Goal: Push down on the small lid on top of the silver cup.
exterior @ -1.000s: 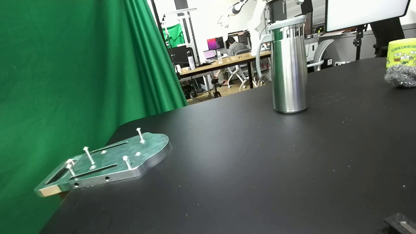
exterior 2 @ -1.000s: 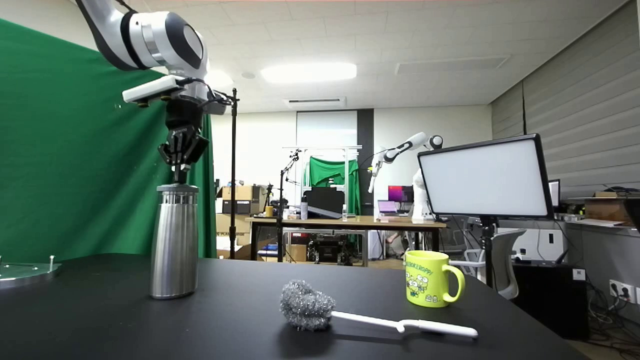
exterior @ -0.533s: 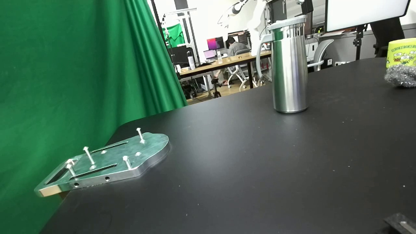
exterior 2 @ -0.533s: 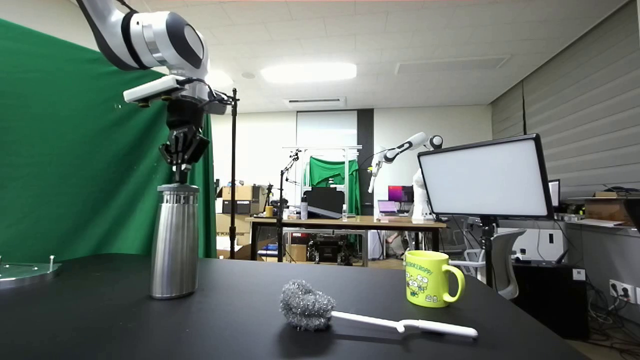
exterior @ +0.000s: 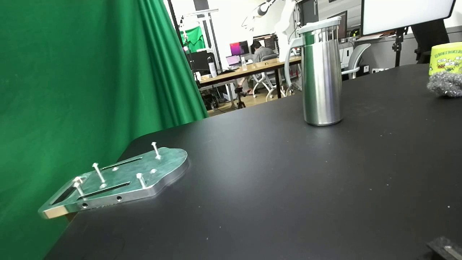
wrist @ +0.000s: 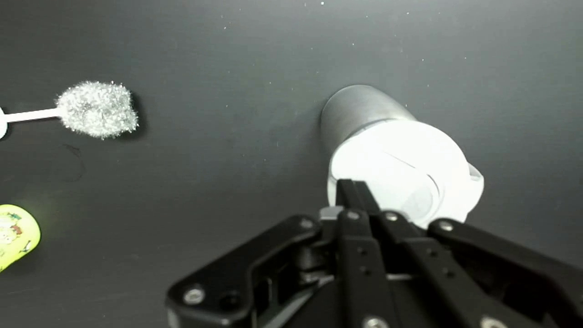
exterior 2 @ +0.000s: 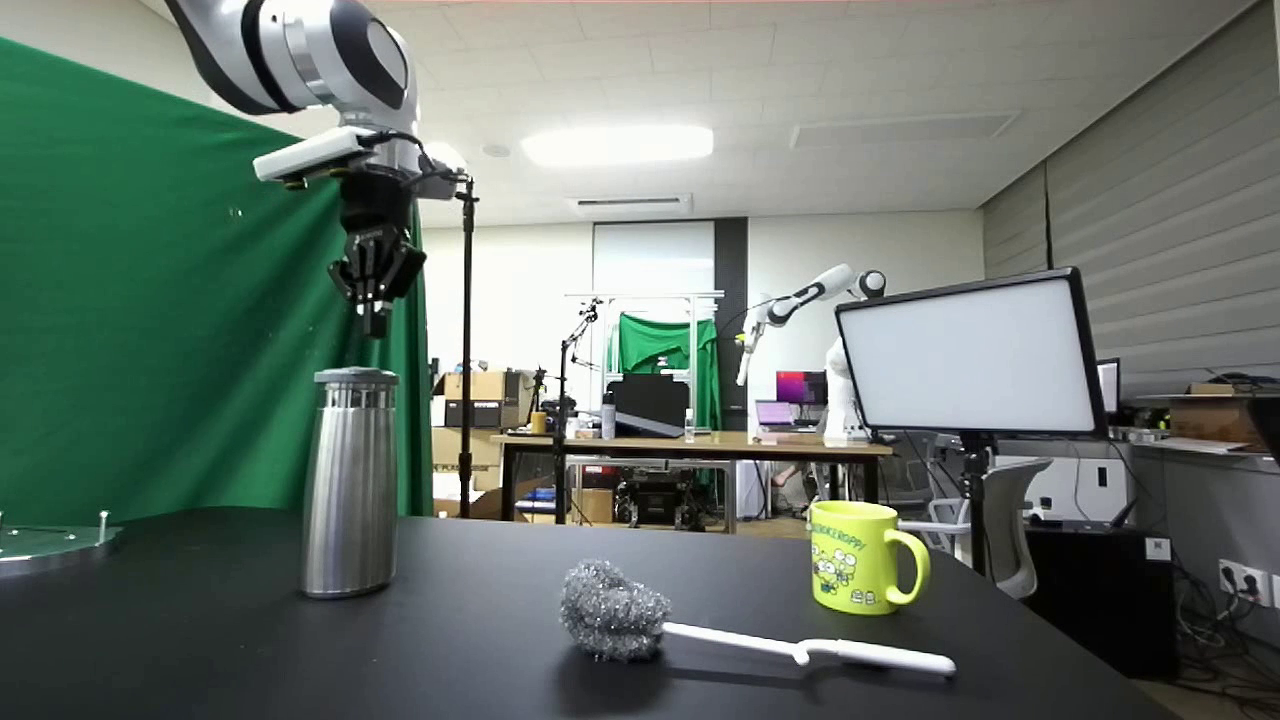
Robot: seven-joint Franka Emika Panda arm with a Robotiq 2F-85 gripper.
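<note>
The silver cup (exterior: 322, 81) stands upright on the black table in both exterior views, with a handle on its side. It also shows in an exterior view (exterior 2: 350, 490) and the wrist view (wrist: 360, 111). The small lid (exterior 2: 356, 376) lies flat on its rim and also shows in an exterior view (exterior: 319, 25). In the wrist view the lid (wrist: 410, 150) is overexposed and white. My gripper (exterior 2: 374, 325) hangs above the lid with a visible gap, pointing down. In the wrist view its fingertips (wrist: 356, 184) are together with nothing between them and cover part of the lid.
A wire scrubber (exterior 2: 612, 612) with a white handle and a yellow-green mug (exterior 2: 855, 560) stand on the table (exterior 2: 480, 640). A greenish plate with pegs (exterior: 126, 177) lies near the table edge by a green curtain (exterior: 72, 79). A light panel (exterior 2: 970, 360) stands behind.
My gripper has risen from the lid, where its tips appeared to touch, to a short distance above it. The cup and lid stay in place.
</note>
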